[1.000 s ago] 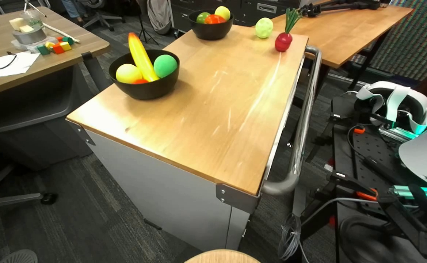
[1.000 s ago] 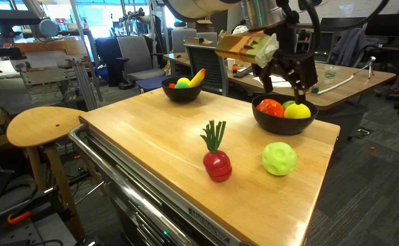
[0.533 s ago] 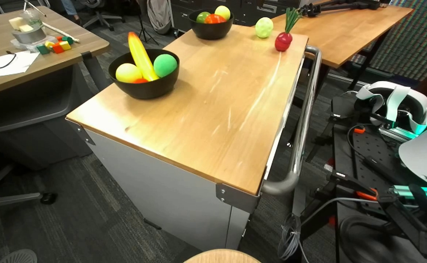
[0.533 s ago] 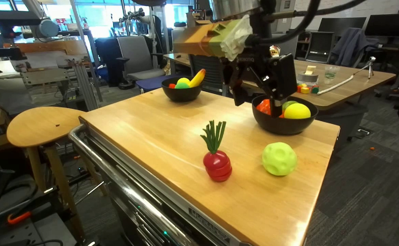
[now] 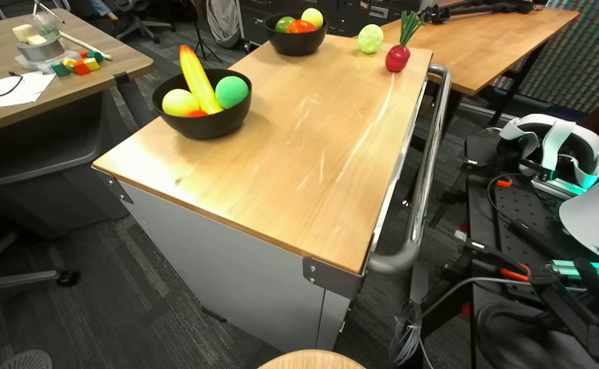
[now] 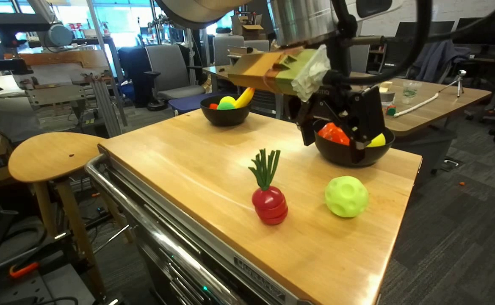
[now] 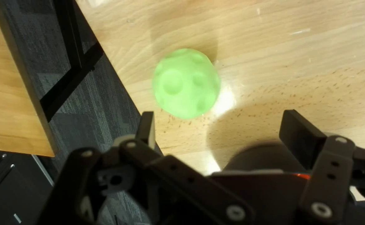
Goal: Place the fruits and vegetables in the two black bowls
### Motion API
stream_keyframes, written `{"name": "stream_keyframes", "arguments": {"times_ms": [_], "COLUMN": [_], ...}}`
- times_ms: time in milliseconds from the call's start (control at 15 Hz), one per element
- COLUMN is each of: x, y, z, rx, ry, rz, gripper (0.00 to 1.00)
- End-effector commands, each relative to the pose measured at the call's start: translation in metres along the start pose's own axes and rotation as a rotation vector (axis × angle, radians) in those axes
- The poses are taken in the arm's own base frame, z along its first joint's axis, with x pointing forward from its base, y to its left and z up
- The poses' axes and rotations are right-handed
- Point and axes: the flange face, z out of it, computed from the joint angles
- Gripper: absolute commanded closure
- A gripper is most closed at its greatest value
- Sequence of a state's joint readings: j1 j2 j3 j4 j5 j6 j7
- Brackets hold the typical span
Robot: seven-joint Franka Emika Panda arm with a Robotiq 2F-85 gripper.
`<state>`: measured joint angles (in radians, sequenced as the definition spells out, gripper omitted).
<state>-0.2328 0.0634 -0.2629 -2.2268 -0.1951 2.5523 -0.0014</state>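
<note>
My gripper (image 6: 333, 147) is open and empty, in front of one black bowl (image 6: 334, 156) and above the table. In the wrist view its fingertips (image 7: 218, 117) are wide apart. A dimpled light-green ball (image 7: 186, 83) lies on the table beyond them; it shows in both exterior views (image 5: 370, 39) (image 6: 347, 197). A red beet-like vegetable with green leaves (image 6: 269, 205) stands beside the ball, also in an exterior view (image 5: 397, 58). That bowl (image 5: 296, 45) holds green, red and yellow pieces. The other black bowl (image 5: 207, 127) holds a banana (image 5: 198, 82), yellow and green balls and something red.
The wooden cart top (image 6: 179, 169) has a metal handle rail (image 5: 432, 154) along one side. Another wooden table (image 5: 483, 41) stands close to the ball's end. A round stool (image 6: 52, 154) stands by the far end.
My gripper has moved from over the bowl's yellow piece towards the table's near side and lower, first leftwards, then a little back right in an exterior view. The food has not moved.
</note>
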Motion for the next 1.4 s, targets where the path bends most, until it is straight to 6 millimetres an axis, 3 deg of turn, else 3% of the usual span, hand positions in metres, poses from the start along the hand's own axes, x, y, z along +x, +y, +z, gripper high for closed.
{"name": "stream_keyframes", "arguments": {"times_ms": [0,467,533,600,800,1133,1200,1267,1333], "x": [0.012,0.034,0.037,0.040,0.044,0.043,0.041,0.041,0.041], "y": [0.013,-0.001,0.000,0.001,0.009,0.011,0.012,0.012,0.012], "z": [0.023,0.075,0.077,0.078,0.077,0.068,0.066,0.063,0.059], "rx": [-0.007,0.053,0.048,0.043,0.017,0.005,-0.018,-0.037,-0.053], "ry": [-0.010,-0.056,-0.060,-0.069,-0.086,-0.162,-0.174,-0.180,-0.182], "rz": [0.024,0.113,0.114,0.114,0.117,0.113,0.094,0.086,0.074], "gripper": [0.00,0.00,0.25,0.26,0.51,0.84,0.72,0.46,0.47]}}
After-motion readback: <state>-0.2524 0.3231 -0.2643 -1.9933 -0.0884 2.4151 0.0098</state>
